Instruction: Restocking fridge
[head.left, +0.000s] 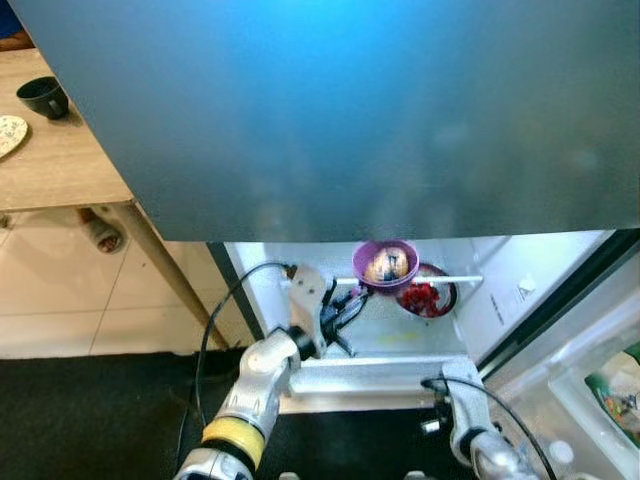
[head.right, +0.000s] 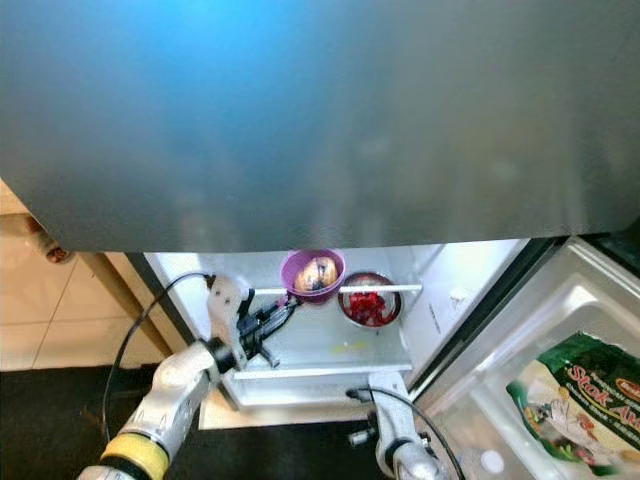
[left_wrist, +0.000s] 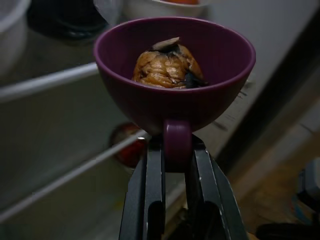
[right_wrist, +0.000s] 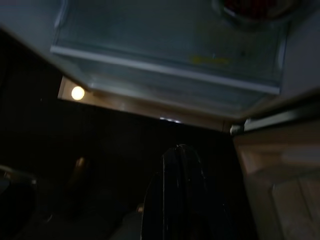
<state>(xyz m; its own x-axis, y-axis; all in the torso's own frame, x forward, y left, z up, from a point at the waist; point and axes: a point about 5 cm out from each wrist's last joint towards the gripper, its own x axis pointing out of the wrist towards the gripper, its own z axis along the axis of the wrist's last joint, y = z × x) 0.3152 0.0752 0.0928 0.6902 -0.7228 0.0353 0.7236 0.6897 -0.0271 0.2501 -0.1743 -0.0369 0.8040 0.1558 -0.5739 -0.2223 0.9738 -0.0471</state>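
A purple cup (left_wrist: 175, 85) with a handle holds a brown wrapped piece of food (left_wrist: 167, 67). My left gripper (left_wrist: 177, 150) is shut on the cup's handle and carries it upright inside the open fridge, just above a white shelf rail (head.left: 440, 280). From the head, the cup (head.left: 385, 265) sits at the tip of my left gripper (head.left: 355, 300). Behind and to the right of it, a metal bowl of red food (head.left: 427, 296) rests on the fridge shelf. My right gripper (right_wrist: 180, 185) hangs low before the fridge's bottom edge, fingers together and empty.
The grey upper fridge door (head.left: 330, 110) covers the top of the head views. The open lower door (head.right: 520, 350) at right holds a green packet (head.right: 575, 395). A wooden table (head.left: 60, 170) with a black cup (head.left: 43, 97) stands at left. A dark mat (head.left: 100, 410) lies underfoot.
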